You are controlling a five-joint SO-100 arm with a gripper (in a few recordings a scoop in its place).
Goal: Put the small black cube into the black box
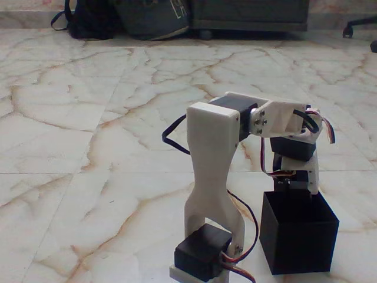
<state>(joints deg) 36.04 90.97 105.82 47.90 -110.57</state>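
Gripper [293, 190] is dipping into the box [298, 239], grip state impossible to tell; if it's carrying the cube off-centre, it risks clipping the rim

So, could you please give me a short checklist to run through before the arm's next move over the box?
1. Matte black open-topped box upright on the marble floor: ok.
2. White arm's gripper above the box opening: ok.
3. Small black cube held between the fingers: cannot tell, fingers hidden behind the box rim.
4. Fingers open or shut: cannot tell.
5. Red and black cables clear of the box: ok, they hang beside it.
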